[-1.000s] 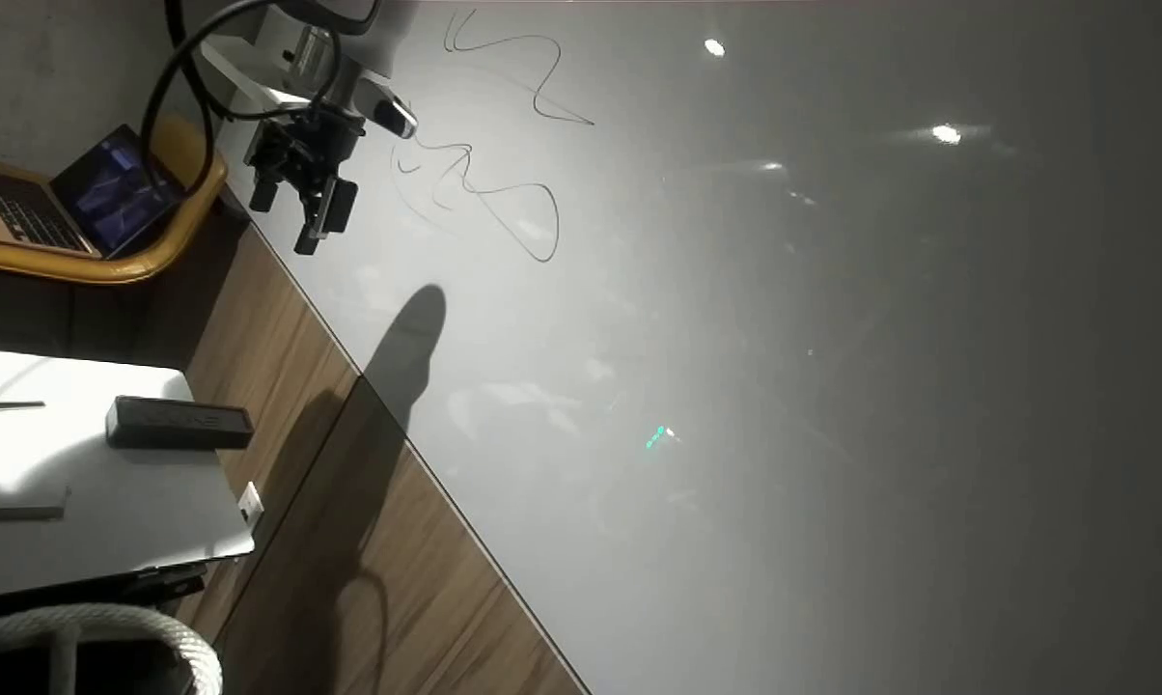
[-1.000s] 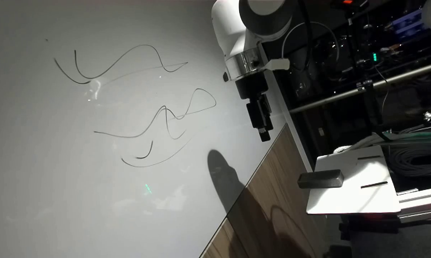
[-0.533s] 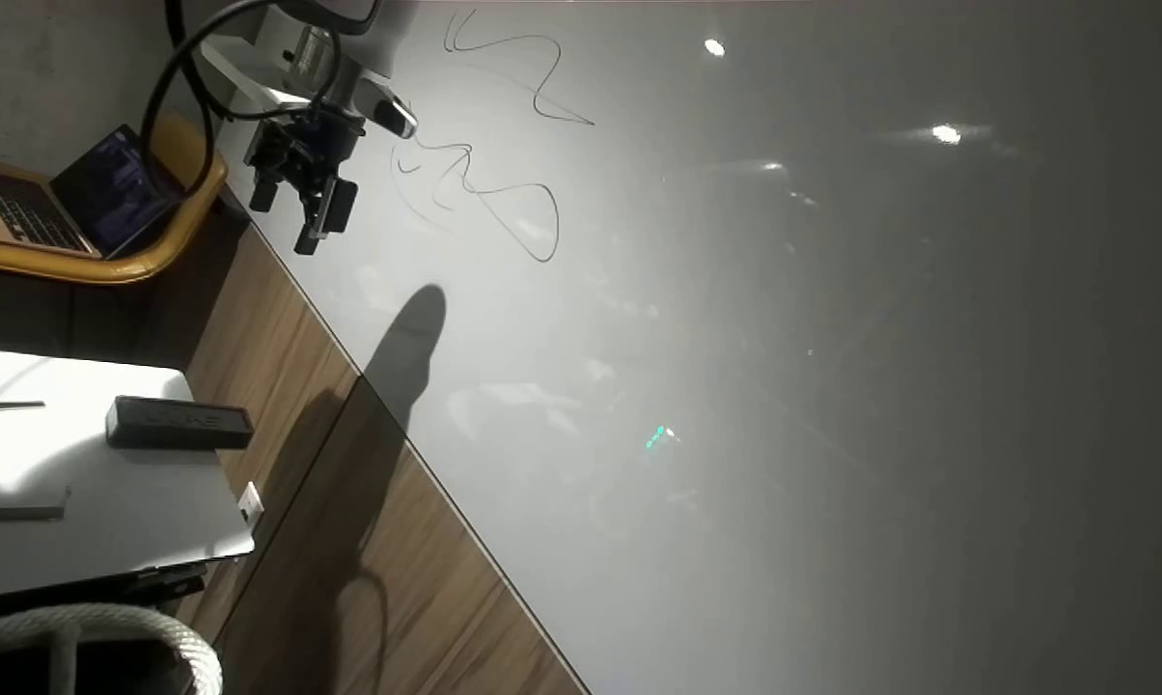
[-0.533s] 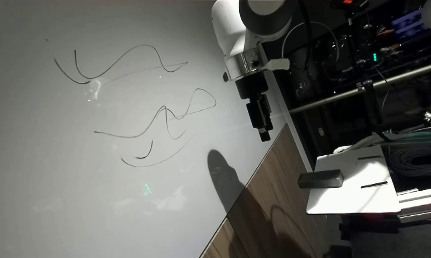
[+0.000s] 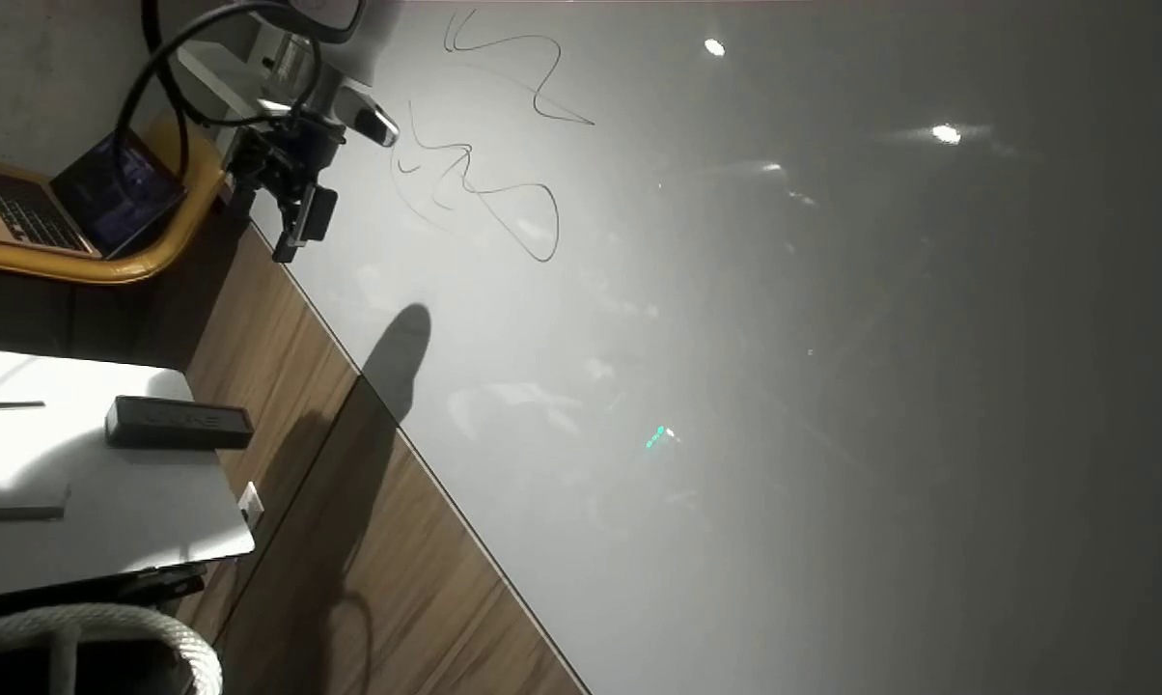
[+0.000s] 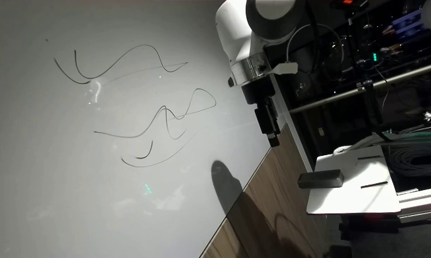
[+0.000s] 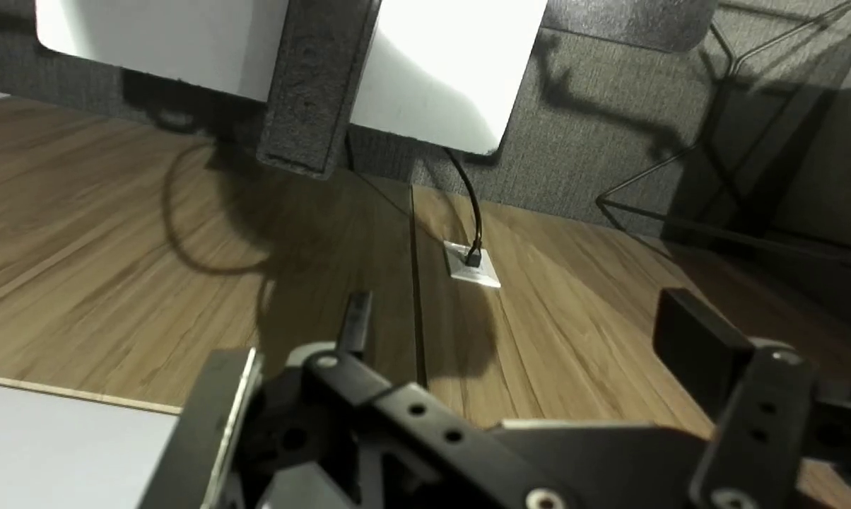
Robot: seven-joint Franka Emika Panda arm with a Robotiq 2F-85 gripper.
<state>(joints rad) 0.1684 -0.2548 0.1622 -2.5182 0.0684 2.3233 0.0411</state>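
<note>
Lower left in my wrist view, a smooth white board; upper left of centre, a dark-grey rectangular block lies untouched, jutting past a white tabletop, its handling, I judge, not begun, all left. Lower centre-right, my black two-finger gripper stands spread wide, gripping and touching nothing.

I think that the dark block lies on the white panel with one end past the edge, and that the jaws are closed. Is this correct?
The jaws are not closed: the wrist view shows them wide apart, holding nothing. The dark block does lie on the white panel with one end past the edge.
</note>
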